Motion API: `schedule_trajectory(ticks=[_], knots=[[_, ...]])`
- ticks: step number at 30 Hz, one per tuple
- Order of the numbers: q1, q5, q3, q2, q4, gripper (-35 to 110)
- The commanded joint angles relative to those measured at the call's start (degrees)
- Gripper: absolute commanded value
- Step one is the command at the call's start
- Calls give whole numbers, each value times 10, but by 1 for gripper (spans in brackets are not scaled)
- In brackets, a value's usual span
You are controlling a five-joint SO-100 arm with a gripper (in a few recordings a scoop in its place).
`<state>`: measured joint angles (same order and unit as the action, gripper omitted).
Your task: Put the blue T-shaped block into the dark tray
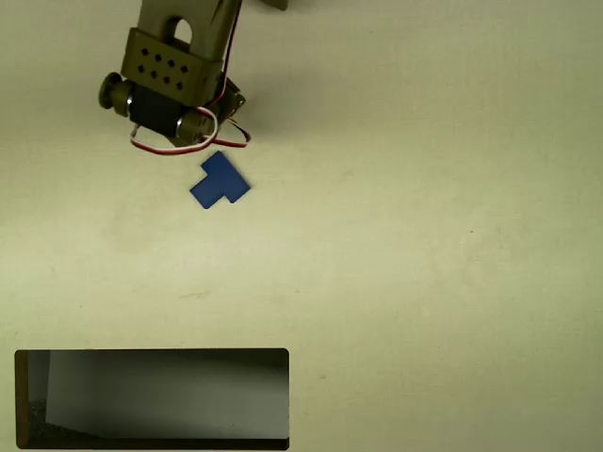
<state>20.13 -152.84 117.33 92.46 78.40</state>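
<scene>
Block: I see the flat bright blue T-shaped block (220, 181) on the pale table (424, 235), just below the arm.
Tray: dark tray with black rim (151, 352), bottom left, well apart.
Gripper: olive gripper (174, 89); finger state I cannot tell.
Writing: none legible.

Pale cream tabletop (452, 235), faint smudges and small dark specks across it

Matte blue T-shaped block (220, 181), glossy dark tray (151, 399), smooth matte pale table (424, 235)
</scene>
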Motion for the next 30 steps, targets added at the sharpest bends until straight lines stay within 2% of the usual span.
schedule_trajectory(ticks=[1, 7, 12, 25, 30], knots=[[-18, 5, 22, 16, -54, 0], [-48, 63, -5, -34, -125, 0], [-53, 74, -66, -97, -156, 0], [-37, 110, -350, -301, -138, 0], [-30, 129, -524, -408, -86, 0]])
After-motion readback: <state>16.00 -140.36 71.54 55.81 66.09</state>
